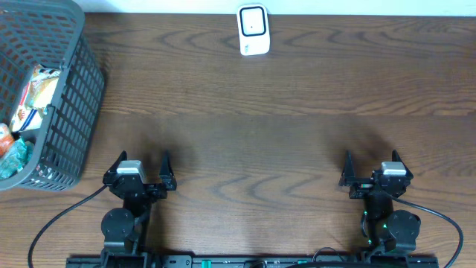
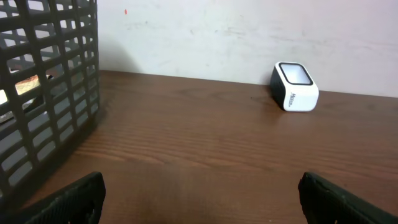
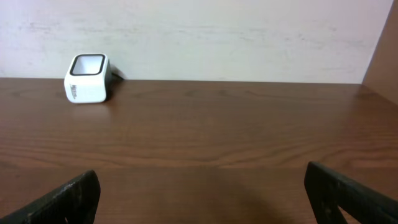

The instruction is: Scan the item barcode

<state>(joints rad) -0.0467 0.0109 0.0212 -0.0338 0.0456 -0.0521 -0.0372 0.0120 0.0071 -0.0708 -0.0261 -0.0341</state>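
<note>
Left pincer (image 1: 143, 158) and right pincer (image 1: 372, 158) rest released, empty, well short of scanner (image 1: 253, 30); items (image 1: 37, 93) wait in basket (image 1: 74, 112) left of it.

- We count one scanner (image 1: 253, 30), the little white box at the far edge.
- One dark mesh basket (image 1: 74, 112), far left.
- Inside it we can make out three packets (image 1: 41, 89) or so; the pile's partly cut off, so we can't say for sure.
- Two pincers: left pincer (image 1: 143, 158), right pincer (image 1: 372, 158).
- One wooden desk (image 1: 260, 112) under it all.
</note>
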